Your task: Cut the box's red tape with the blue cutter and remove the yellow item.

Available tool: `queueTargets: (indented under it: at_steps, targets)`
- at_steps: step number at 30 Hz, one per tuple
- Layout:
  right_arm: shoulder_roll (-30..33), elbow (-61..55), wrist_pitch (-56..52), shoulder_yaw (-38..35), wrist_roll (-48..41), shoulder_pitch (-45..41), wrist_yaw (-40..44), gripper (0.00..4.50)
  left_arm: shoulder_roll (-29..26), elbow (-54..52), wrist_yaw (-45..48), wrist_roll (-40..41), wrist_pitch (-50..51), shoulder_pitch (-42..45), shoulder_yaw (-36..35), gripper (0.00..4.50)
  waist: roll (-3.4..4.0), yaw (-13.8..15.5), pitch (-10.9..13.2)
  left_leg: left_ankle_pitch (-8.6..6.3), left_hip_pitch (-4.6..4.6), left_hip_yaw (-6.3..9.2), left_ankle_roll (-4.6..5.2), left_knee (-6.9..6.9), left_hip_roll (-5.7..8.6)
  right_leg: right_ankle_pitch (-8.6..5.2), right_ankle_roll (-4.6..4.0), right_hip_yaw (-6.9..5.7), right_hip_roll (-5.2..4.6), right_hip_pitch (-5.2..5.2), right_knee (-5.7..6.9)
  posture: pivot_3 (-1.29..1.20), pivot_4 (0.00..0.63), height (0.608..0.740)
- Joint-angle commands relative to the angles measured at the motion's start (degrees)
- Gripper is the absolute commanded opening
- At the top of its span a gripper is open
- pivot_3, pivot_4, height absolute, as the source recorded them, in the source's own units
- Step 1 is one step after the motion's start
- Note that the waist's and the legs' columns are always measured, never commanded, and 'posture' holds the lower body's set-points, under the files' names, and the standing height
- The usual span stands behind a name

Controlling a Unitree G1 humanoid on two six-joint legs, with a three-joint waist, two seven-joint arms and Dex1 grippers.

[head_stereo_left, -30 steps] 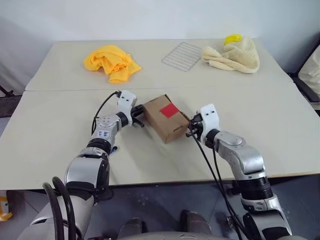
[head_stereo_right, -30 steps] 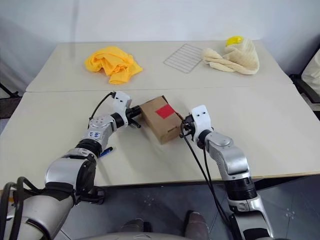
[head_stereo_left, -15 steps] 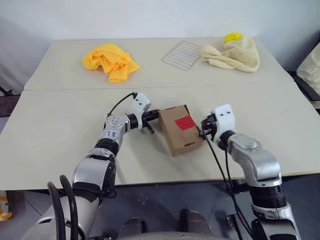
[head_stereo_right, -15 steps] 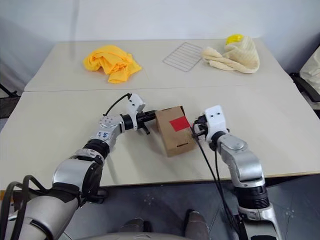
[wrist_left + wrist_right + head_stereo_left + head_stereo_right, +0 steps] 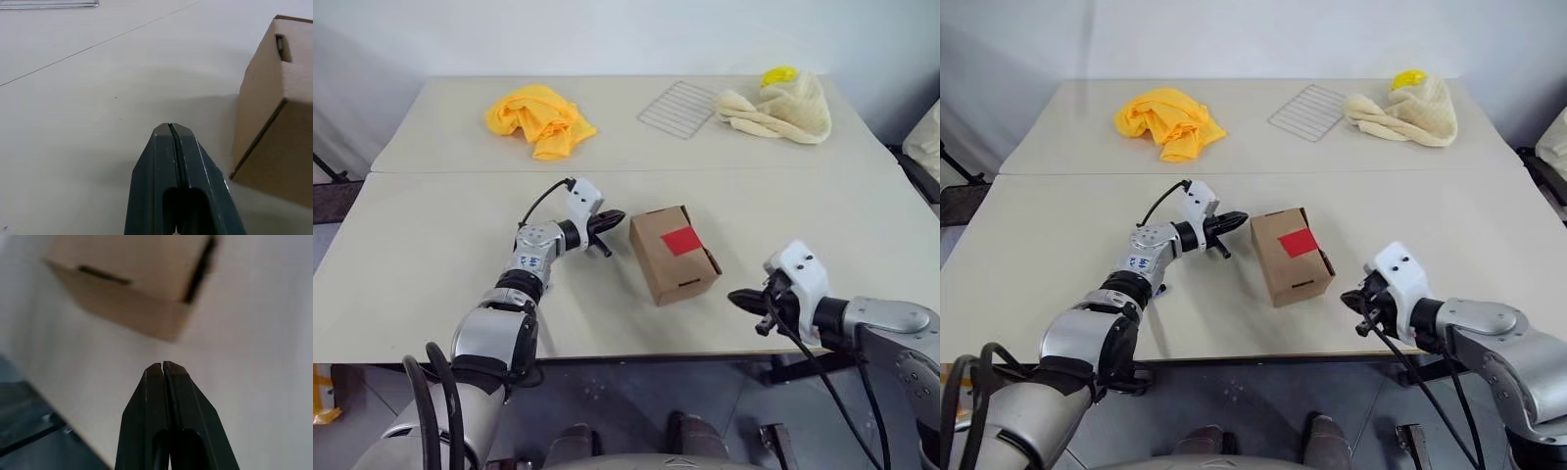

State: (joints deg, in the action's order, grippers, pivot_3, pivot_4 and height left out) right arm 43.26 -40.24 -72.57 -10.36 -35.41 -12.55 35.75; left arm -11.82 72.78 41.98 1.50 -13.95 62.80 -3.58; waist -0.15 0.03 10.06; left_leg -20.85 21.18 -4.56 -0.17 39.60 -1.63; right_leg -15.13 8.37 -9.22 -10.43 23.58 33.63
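I saw the box (image 5: 674,253) sitting on the counter (image 5: 431,264) near its middle, plain brown cardboard with the red tape (image 5: 682,240) square on its top face and a small slot on its near end. Its long axis ran from far-left to near-right. My left claw (image 5: 619,215) lay level just left of the box, fingers together, apart from it. My right claw (image 5: 734,296) hung off the near-right of the box, pointing left, fingers together, empty.
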Motion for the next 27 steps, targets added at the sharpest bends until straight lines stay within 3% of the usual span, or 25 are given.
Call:
queueTargets:
  at_steps: [1, 11, 27]
  targets:
    - [-2.0, 2.2, 2.6, 4.7, 0.4, -2.7, -1.0, 0.06, 1.0, -0.2, 1.7, 0.5, -0.8, 2.2, -0.7, 0.0, -0.01, 0.0, 0.0, 0.0, 0.01, 0.0, 0.0, 0.04, 0.0, 0.0, 0.0, 0.0, 0.0, 0.0, 0.04, 0.0, 0.15, 0.74]
    - [-3.2, 9.8, 10.0, 8.7, 5.5, -6.4, -3.6, 0.06, 1.2, -1.8, 8.7, 1.0, -0.7, 1.9, -0.5, 0.0, -0.02, 0.0, 0.0, -0.01, 0.05, -0.01, 0.02, 0.15, 0.0, 0.01, 0.01, -0.01, -0.01, 0.01, 0.09, 0.0, 0.15, 0.74]
    - [3.2, 14.1, 14.5, 6.2, 8.3, -4.1, -1.3, 0.06, 0.3, -7.3, 17.6, 1.0, 1.9, -2.3, 1.5, 0.0, -0.02, 0.1, 0.0, -0.02, 0.07, -0.01, 0.03, 0.24, 0.0, 0.01, 0.02, -0.01, -0.01, 0.0, 0.13, 0.0, 0.15, 0.74]
